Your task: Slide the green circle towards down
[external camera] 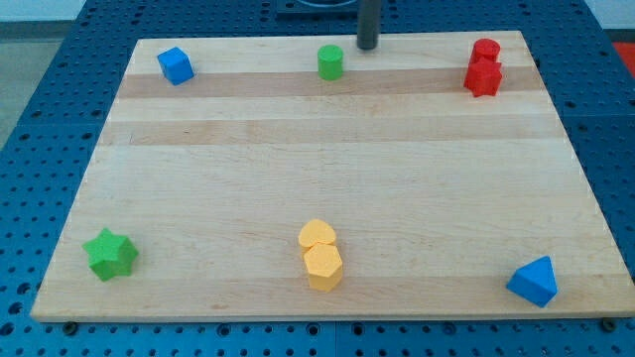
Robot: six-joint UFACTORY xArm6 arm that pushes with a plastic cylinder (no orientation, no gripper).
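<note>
Here, my tip (367, 46) rests at the table's (298, 178) far edge — just right of the green circle (330, 62), slightly beyond it, apart; no gripper, only a rod.

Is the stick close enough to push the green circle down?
Probably yes. My tip sits just above and right of the green circle, with nothing between them, and the board below it looks free.

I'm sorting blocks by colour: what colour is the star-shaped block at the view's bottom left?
Green; the star-shaped block shows plainly in the camera view, the only one.
</note>
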